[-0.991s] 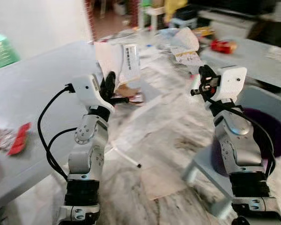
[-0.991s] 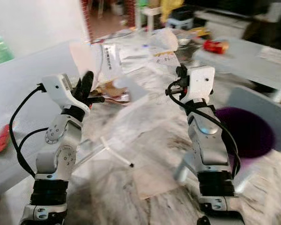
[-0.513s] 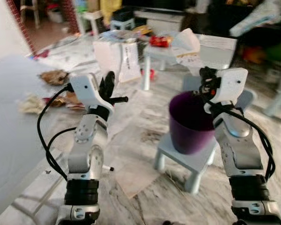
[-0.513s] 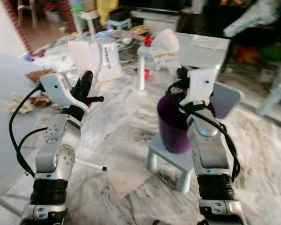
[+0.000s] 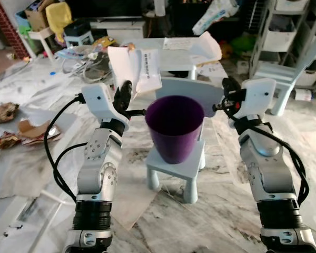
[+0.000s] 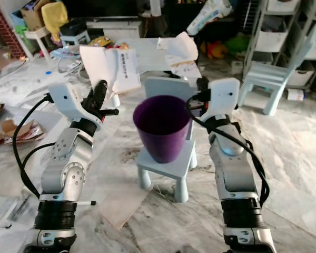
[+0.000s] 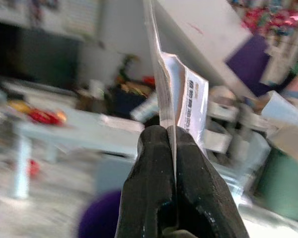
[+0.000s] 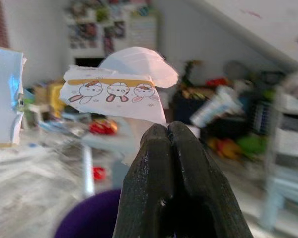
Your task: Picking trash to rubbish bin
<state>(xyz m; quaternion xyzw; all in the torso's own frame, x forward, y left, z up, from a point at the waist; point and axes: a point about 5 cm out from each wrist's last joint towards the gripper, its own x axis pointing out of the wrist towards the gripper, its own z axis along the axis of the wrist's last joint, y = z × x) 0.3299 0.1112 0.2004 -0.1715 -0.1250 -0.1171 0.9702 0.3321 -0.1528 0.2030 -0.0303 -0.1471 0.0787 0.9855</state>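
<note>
A purple bin [image 5: 175,128] stands on a small pale blue stool [image 5: 171,169], straight ahead and between my two arms. My left gripper [image 5: 127,90] is raised left of the bin's rim and shut on a white printed paper packet [image 5: 135,67] that stands up above it. My right gripper [image 5: 225,88] is raised right of the rim and shut on a crumpled white paper [image 5: 209,51] with small cartoon prints. In the left wrist view the fingers [image 7: 150,163] pinch the packet [image 7: 187,94] edge-on. In the right wrist view the paper [image 8: 118,94] rises from the closed fingers [image 8: 151,163].
Brown crumpled trash [image 5: 2,112] and torn wrappers [image 5: 34,132] lie on a pale table at the left. A paper sheet [image 5: 130,196] lies beside the stool. Behind the bin stands a pale table [image 5: 171,45], with a small blue chair [image 5: 290,79] and shelves at the right.
The camera has swung round, so the purple bin went from the right side to the centre between the arms. Both grippers kept their papers and their raised pose.
</note>
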